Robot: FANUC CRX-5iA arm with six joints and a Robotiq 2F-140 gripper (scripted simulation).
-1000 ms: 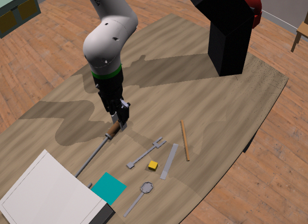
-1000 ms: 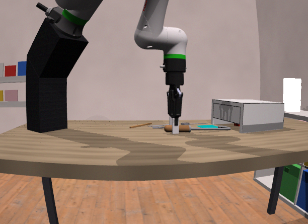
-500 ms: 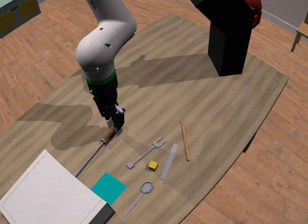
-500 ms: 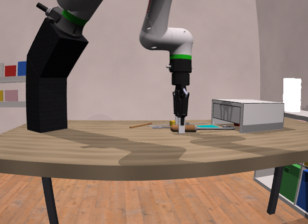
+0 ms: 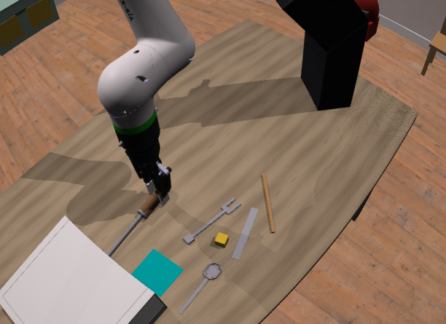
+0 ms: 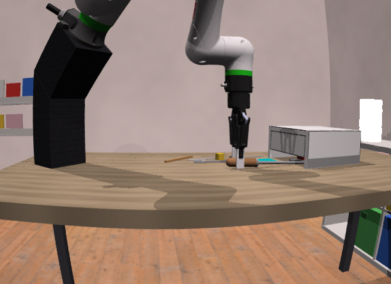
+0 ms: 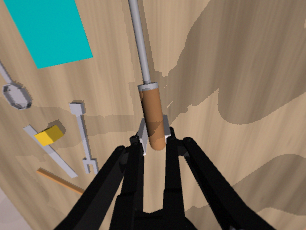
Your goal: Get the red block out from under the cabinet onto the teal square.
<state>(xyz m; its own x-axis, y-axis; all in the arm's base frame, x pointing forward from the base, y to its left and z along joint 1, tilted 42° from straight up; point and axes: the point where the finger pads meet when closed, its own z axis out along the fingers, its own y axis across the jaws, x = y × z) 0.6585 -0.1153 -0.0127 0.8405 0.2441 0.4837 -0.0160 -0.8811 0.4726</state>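
Gripping the hooked tool's brown handle (image 5: 149,204) (image 6: 250,162) (image 7: 153,115), the gripper (image 5: 159,195) (image 6: 237,163) (image 7: 155,123) points its rod under the white cabinet (image 5: 69,277) (image 6: 333,147), near the table's edge. Inside sits the red block (image 6: 300,157), off the teal square (image 5: 157,272) (image 6: 267,160) (image 7: 52,32).

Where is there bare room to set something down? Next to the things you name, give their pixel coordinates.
Bare wood lies between the black angular pedestal (image 5: 333,73) (image 6: 61,131) and the orange wooden stick (image 5: 268,204) (image 6: 179,159) (image 7: 60,181). It is crowded around the yellow cube (image 5: 221,239) (image 6: 220,156) (image 7: 49,135), between grey metal fork (image 5: 209,223) (image 7: 84,135) and grey flat strip (image 5: 245,234) (image 7: 51,152).
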